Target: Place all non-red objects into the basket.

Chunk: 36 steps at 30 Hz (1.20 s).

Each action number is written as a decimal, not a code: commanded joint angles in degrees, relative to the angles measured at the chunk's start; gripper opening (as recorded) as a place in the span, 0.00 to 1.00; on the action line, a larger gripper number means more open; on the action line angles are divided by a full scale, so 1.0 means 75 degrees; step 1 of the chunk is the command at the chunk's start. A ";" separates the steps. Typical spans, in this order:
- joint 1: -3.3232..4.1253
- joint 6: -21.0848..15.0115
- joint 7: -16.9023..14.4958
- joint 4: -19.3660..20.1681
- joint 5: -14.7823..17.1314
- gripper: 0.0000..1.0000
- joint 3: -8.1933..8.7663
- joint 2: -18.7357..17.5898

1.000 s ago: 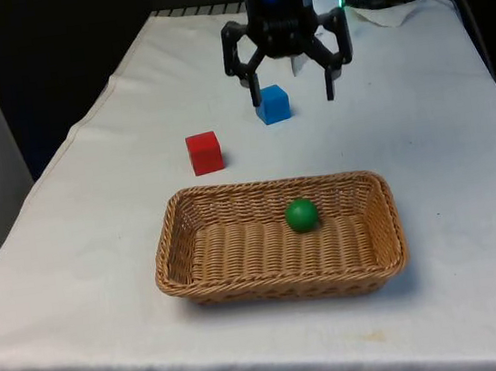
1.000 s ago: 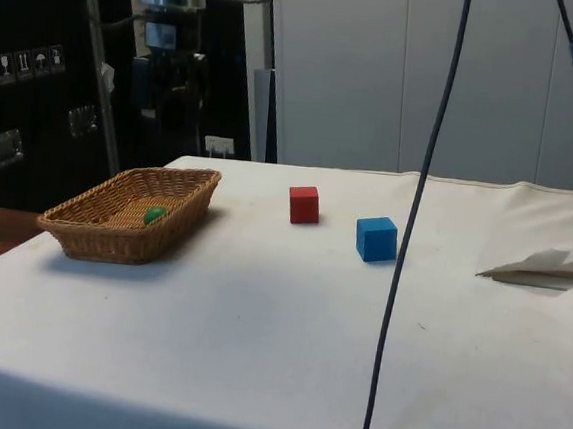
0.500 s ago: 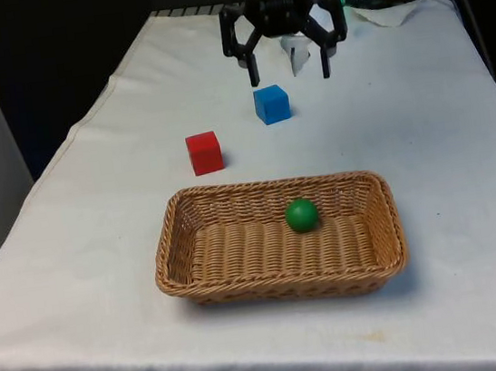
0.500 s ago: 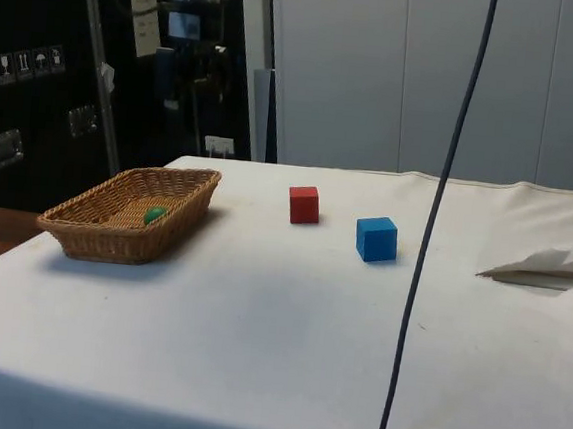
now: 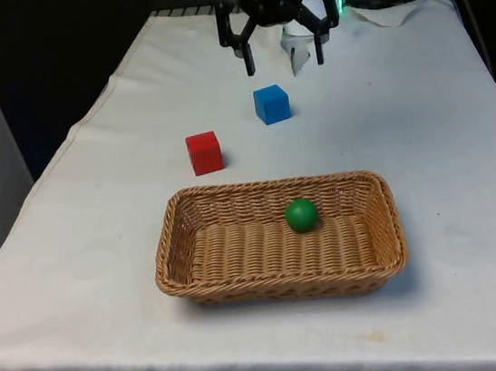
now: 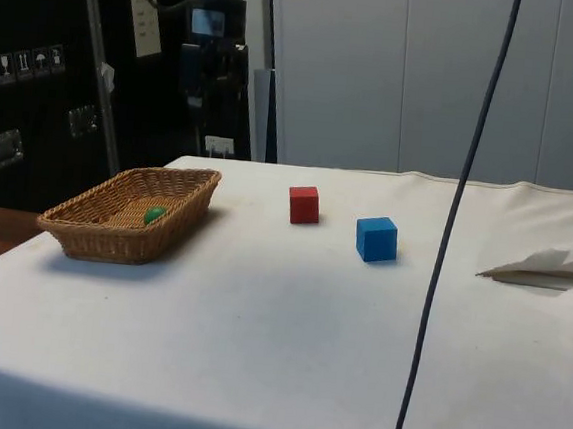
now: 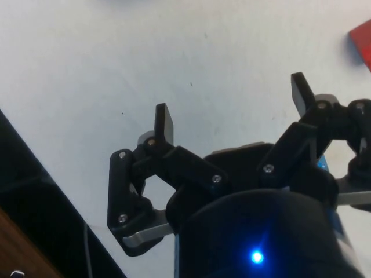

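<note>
White cloth, jaws spread wide, empty, on basket's side of blue cube.

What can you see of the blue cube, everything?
The blue cube is a small solid block, plain blue with a matte look and crisp edges. It sits flat on the white cloth, turned slightly but with one flat face toward the front camera. Nothing touches it: the red cube stands apart from it, toward the basket, and the open gripper hangs in the air on the basket's side of it, empty. It is outside the basket, not yet moved.
</note>
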<state>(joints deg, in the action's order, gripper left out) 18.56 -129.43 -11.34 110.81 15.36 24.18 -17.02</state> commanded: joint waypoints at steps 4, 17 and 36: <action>-0.0008 -0.0046 -0.0359 0.0191 -0.0023 1.00 0.0076 0.0199; 0.0015 -0.0084 -0.0810 0.0688 -0.0214 1.00 0.0176 0.0733; 0.0008 -0.0581 -0.1421 0.1979 -0.0222 1.00 0.0153 0.1398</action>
<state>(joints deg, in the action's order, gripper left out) 18.51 -132.87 -21.94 124.96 14.09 25.32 -6.93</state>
